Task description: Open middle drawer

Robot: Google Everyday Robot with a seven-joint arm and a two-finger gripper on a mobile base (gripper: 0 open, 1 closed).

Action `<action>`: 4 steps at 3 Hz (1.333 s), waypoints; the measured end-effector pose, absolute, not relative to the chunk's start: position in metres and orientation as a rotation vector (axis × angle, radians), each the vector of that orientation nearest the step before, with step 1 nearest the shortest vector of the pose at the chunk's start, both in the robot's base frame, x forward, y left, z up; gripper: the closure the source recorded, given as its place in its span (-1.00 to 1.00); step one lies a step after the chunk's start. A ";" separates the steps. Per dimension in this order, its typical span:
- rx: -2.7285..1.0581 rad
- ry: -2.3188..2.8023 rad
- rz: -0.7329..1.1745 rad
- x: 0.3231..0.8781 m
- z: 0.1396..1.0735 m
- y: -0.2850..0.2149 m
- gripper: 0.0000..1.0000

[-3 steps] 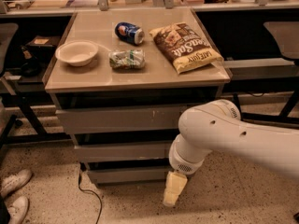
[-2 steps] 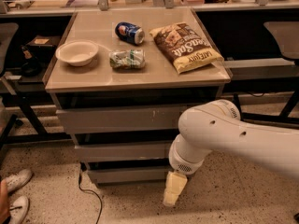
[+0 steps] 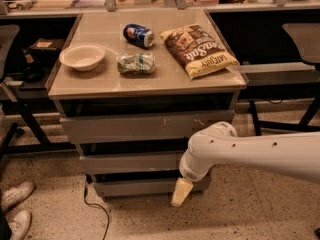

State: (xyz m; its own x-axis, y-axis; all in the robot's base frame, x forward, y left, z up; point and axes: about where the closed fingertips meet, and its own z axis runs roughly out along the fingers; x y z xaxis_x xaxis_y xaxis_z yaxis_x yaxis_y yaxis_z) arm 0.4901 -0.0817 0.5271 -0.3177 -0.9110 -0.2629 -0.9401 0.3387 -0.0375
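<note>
While smooth white arm [image 3: 250, 154] reaches in from 3 o'clock, we note cream tapered claw [image 3: 181, 192] at 5 o'clock of flat matte-grey middle drawer [image 3: 127, 162], beneath glossy beige desk [image 3: 165, 79]; claw state: cannot tell.

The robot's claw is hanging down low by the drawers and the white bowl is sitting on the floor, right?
Not quite. In the camera view the white bowl sits on the cabinet top, not on the floor. The claw does hang low, in front of the bottom drawer.
</note>
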 end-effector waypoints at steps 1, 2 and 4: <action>-1.671 2.366 0.179 0.490 0.527 -0.082 -1.00; -1.657 2.379 0.213 0.499 0.502 -0.078 -1.00; -1.547 2.409 0.220 0.555 0.437 -0.074 -1.00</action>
